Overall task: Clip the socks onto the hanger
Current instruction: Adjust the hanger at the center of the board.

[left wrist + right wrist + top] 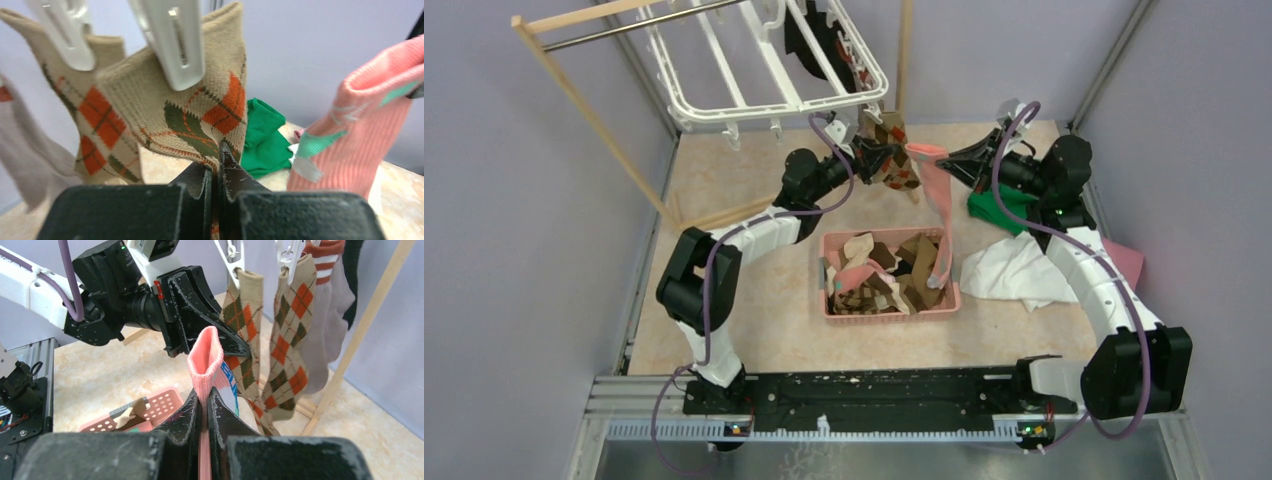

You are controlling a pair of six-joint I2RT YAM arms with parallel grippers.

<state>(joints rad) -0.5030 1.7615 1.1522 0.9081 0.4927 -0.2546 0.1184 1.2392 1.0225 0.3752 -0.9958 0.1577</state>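
The white hanger (764,70) hangs at the back from the wooden rack. Two brown-orange argyle socks (190,115) (95,115) hang from its white clips (175,40). My left gripper (217,160) is shut on the middle of the nearer argyle sock (894,150). My right gripper (205,402) is shut on a pink-teal sock (205,360), holding its cuff upright just right of the left gripper (235,347). The rest of the pink sock (939,200) trails down towards the basket. More socks (889,275) lie in a heap in the pink basket (889,312).
A wooden rack post (365,325) stands right behind the hanging socks, and its slanted leg (594,110) crosses the left side. Green (999,210), white (1014,275) and pink (1129,262) cloths lie under the right arm. Striped and grey socks (325,315) hang further along.
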